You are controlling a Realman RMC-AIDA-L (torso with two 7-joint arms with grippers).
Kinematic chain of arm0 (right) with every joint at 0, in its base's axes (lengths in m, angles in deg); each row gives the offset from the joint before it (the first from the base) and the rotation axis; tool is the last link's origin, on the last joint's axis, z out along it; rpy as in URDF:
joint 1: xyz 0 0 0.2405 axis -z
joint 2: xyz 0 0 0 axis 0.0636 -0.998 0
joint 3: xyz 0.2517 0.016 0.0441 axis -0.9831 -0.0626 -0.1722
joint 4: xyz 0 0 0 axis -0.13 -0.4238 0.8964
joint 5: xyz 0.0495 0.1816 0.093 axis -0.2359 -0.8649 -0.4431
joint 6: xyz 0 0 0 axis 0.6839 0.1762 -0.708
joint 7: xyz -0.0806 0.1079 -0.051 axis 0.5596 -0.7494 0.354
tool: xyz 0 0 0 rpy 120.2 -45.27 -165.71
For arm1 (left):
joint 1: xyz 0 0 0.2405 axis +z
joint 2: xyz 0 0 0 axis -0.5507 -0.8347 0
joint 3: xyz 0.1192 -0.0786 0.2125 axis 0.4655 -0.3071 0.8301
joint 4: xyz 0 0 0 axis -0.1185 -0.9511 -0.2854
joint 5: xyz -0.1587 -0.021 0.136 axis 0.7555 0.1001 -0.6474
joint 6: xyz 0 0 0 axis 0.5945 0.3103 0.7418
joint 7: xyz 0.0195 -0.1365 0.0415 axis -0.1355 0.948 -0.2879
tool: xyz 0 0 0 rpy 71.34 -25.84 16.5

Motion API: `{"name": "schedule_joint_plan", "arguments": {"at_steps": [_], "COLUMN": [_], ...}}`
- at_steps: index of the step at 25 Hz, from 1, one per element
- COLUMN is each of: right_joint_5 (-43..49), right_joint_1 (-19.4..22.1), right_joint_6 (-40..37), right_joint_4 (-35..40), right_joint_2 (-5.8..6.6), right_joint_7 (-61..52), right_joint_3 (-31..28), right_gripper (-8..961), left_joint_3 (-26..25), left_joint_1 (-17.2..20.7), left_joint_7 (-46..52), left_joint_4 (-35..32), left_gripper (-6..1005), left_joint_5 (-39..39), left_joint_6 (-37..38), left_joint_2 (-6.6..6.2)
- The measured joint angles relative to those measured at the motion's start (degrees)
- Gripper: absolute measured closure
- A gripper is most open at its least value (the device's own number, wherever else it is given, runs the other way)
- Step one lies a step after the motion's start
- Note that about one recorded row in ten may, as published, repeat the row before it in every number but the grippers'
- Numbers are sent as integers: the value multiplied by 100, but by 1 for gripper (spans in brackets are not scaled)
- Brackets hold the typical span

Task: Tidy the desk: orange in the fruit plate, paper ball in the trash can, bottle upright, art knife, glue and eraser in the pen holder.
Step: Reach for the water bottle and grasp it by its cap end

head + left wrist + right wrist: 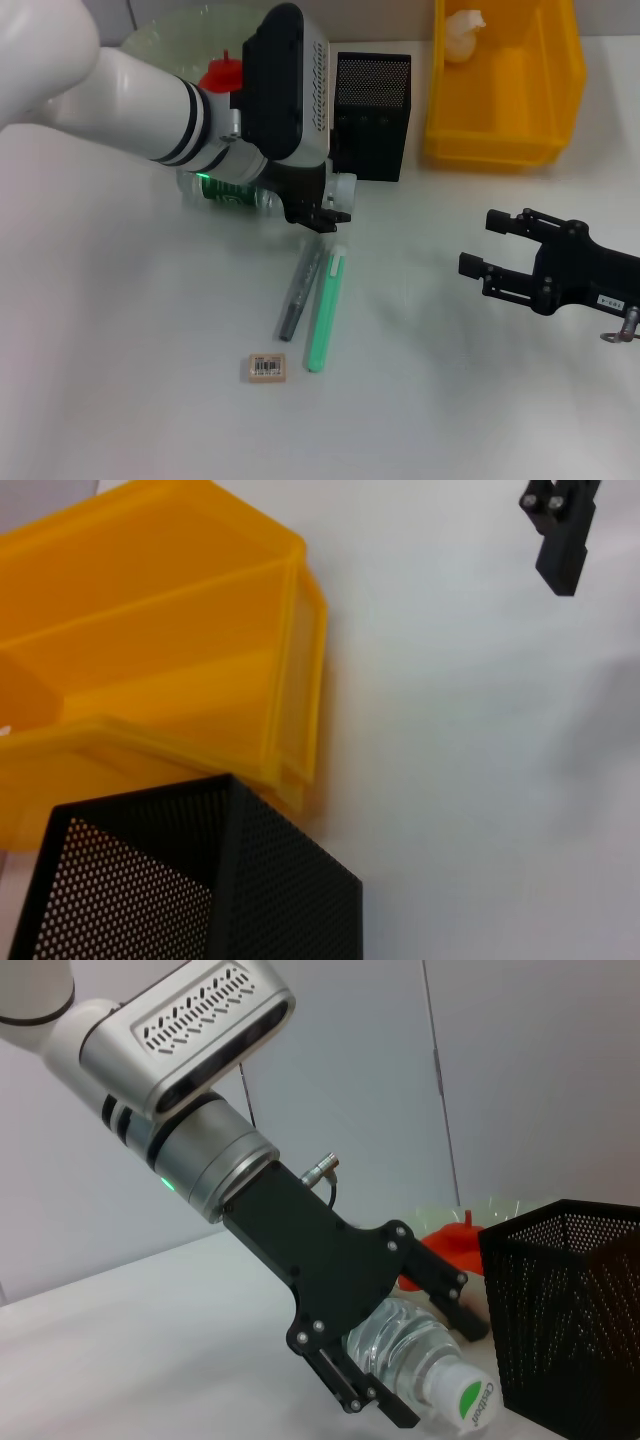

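The bottle (232, 193) lies on its side on the desk (120, 330), its cap toward the pen holder (371, 116). My left gripper (322, 212) is closed around its shoulder; in the right wrist view its fingers (440, 1288) press both sides of the bottle (405, 1335). The orange (222, 72) sits in the fruit plate (180, 35), partly hidden by my left arm. The paper ball (462, 35) lies in the trash can (505, 130). The eraser (265, 368), a grey pen-shaped stick (298, 290) and a green stick (326, 312) lie on the desk. My right gripper (486, 243) is open and empty at the right.
The pen holder (150, 880) and trash can (170, 670) stand side by side at the back. A finger of my right gripper (560, 535) shows far off in the left wrist view. Bare desk lies between the sticks and my right gripper.
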Motion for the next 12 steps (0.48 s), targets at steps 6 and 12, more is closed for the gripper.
{"name": "schedule_joint_plan", "arguments": {"at_steps": [6, 12], "right_joint_5": [0, 0], "right_joint_1": [-3, -9], "right_joint_6": [0, 0], "right_joint_4": [0, 0], "right_joint_2": [0, 0], "right_joint_7": [0, -9], "right_joint_3": [0, 1], "right_gripper": [214, 214], "left_joint_3": [178, 411], "left_joint_1": [1, -3], "left_joint_7": [12, 83], "left_joint_4": [0, 15], "left_gripper": [355, 429], "left_joint_5": [-18, 8], "left_joint_6": [-133, -376], "left_joint_2": [2, 2]}}
